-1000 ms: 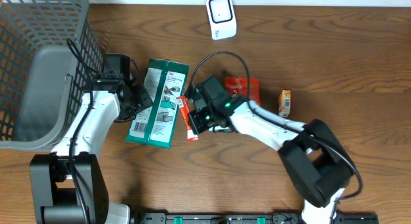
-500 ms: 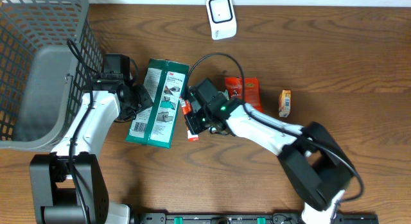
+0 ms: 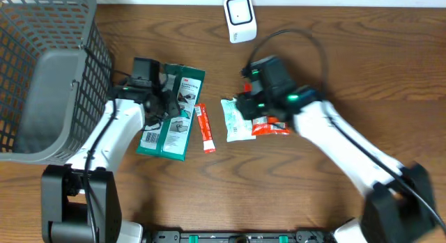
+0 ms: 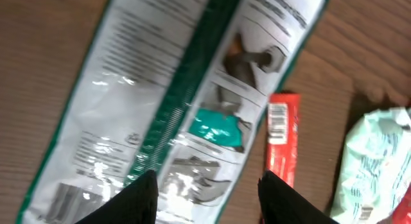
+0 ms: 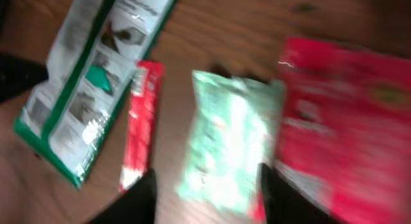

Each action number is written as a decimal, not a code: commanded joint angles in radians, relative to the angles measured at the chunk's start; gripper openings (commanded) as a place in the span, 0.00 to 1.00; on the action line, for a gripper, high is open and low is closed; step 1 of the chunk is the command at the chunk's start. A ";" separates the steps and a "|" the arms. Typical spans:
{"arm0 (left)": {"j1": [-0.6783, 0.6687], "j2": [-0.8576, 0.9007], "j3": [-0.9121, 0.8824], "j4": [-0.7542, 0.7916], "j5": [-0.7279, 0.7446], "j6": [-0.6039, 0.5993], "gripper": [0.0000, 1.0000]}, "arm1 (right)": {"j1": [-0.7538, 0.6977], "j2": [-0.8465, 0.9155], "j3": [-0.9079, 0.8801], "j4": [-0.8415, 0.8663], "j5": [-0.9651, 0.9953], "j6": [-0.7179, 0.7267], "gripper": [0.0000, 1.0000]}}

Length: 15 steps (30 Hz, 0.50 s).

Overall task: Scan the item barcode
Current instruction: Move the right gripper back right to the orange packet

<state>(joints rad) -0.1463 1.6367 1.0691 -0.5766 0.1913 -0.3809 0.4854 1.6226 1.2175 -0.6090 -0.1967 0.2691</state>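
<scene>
Grey wire basket (image 3: 90,41) fills the upper left of the overhead view. Just right of it, the left gripper (image 4: 209,178) hovers partly open and empty over a green and white packet (image 3: 171,128). A red stick pack (image 3: 204,128) lies beside the packet, barcode up. A white scanner (image 3: 239,18) sits at top centre. The right gripper (image 5: 206,174), fingers apart and empty, hangs above a pale green pouch (image 3: 233,121) and a red packet (image 3: 275,128).

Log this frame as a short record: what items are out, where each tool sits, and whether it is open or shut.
scanner: white, top of overhead view
basket: grey, far left
items: green package, red stick, pale green pouch, red packet
left tool: open, over green package
right tool: open, over pale green pouch, holding nothing
</scene>
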 commanded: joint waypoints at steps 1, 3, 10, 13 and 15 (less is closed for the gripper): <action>-0.041 0.010 -0.007 0.000 -0.035 0.021 0.52 | -0.078 -0.123 0.011 -0.089 0.031 -0.042 0.63; -0.049 0.010 -0.007 0.001 -0.035 0.021 0.52 | -0.129 -0.163 0.011 -0.158 0.056 -0.042 0.69; -0.050 0.010 -0.007 0.010 -0.034 0.021 0.54 | -0.340 -0.155 0.008 -0.352 0.114 -0.038 0.70; -0.050 0.010 -0.007 0.011 -0.014 0.021 0.59 | -0.383 -0.114 0.001 -0.364 0.164 -0.038 0.71; -0.050 0.010 -0.007 0.011 -0.007 0.022 0.59 | -0.394 -0.089 0.000 -0.357 0.181 -0.038 0.71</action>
<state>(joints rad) -0.1967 1.6367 1.0691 -0.5678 0.1776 -0.3656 0.1093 1.4925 1.2255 -0.9695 -0.0723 0.2405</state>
